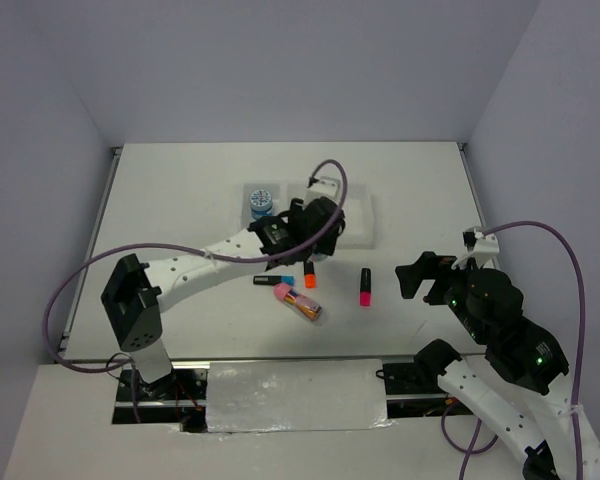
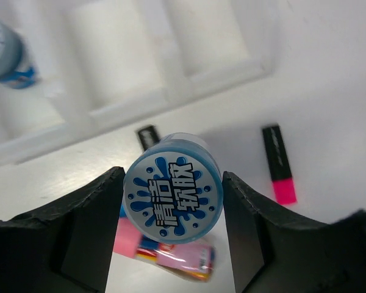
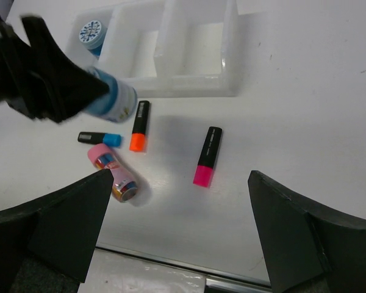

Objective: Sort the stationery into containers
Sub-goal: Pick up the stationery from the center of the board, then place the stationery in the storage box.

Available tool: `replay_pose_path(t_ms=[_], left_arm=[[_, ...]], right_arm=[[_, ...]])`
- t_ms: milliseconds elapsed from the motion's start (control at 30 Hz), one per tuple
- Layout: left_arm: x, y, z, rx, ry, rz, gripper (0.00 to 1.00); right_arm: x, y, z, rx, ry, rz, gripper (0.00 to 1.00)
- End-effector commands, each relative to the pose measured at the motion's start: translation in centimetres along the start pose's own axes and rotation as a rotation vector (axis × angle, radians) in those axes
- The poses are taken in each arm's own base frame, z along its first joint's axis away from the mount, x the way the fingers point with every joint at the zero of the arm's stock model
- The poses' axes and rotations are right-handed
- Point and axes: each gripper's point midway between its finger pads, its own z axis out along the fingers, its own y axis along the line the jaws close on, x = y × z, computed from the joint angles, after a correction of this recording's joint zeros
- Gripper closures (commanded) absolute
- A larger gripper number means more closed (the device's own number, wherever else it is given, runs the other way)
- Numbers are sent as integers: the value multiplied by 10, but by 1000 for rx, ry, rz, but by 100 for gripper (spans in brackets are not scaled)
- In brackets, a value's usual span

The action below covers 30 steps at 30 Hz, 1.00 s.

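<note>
My left gripper (image 2: 172, 178) is shut on a round jar with a blue-white patterned lid (image 2: 174, 186), held above the table just in front of the white three-compartment tray (image 2: 171, 97). A second jar (image 1: 261, 200) sits in the tray's left compartment. On the table lie the orange-capped marker (image 3: 139, 126), the blue-capped marker (image 3: 99, 138), the pink-capped marker (image 3: 207, 155) and the pink-tipped bundle (image 3: 113, 173). My right gripper (image 1: 420, 275) hangs open and holds nothing, to the right of the pink-capped marker.
The left arm (image 1: 190, 265) stretches diagonally across the table's left half. Grey walls close in the table on three sides. A foil-covered strip (image 1: 295, 395) runs along the near edge between the arm bases.
</note>
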Motion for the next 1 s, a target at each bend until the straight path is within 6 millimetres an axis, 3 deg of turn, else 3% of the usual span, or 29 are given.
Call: replay_pose_path(t_ms=[0, 33, 133, 300, 567, 967], left_arm=[[-59, 58, -18, -115, -121, -128, 100], [-69, 82, -17, -157, -137, -163, 100], [-87, 126, -17, -236, -165, -215, 100], [-104, 184, 5, -301, -154, -281, 100], [-96, 200, 38, -310, -75, -279, 100], [-66, 203, 55, -361, 30, -298, 100]], right_arm=[[-6, 7, 5, -21, -17, -11, 0], [-6, 7, 6, -23, -16, -13, 0], [-4, 8, 7, -27, -9, -14, 0], [4, 12, 14, -45, 17, -18, 0], [16, 14, 25, -49, 54, -30, 0], [23, 16, 34, -54, 68, -37, 0]])
